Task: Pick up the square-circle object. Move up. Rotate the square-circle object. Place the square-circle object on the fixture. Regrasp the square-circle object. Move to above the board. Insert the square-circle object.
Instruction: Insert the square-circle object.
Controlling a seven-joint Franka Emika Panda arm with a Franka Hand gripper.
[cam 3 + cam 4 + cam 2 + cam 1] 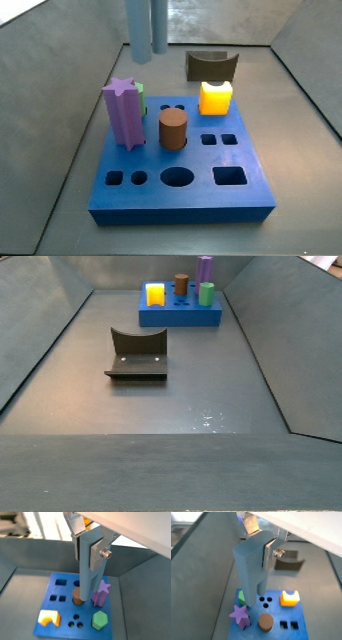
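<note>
pincer [260, 546] clamped shut on a piece, pointing down

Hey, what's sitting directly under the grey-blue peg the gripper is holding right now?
The gripper holds the square-circle object upright above the board. Its lower end hangs near the purple star peg and brown cylinder. The peg covers the spot directly below its tip.

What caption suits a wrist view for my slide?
Gripper holds the square-circle object upright above the board.

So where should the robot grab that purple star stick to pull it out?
Probably near its top, coming straight down. The purple star peg stands upright in the board, with the brown cylinder close beside it. The gripper is busy holding the grey-blue peg.
</note>
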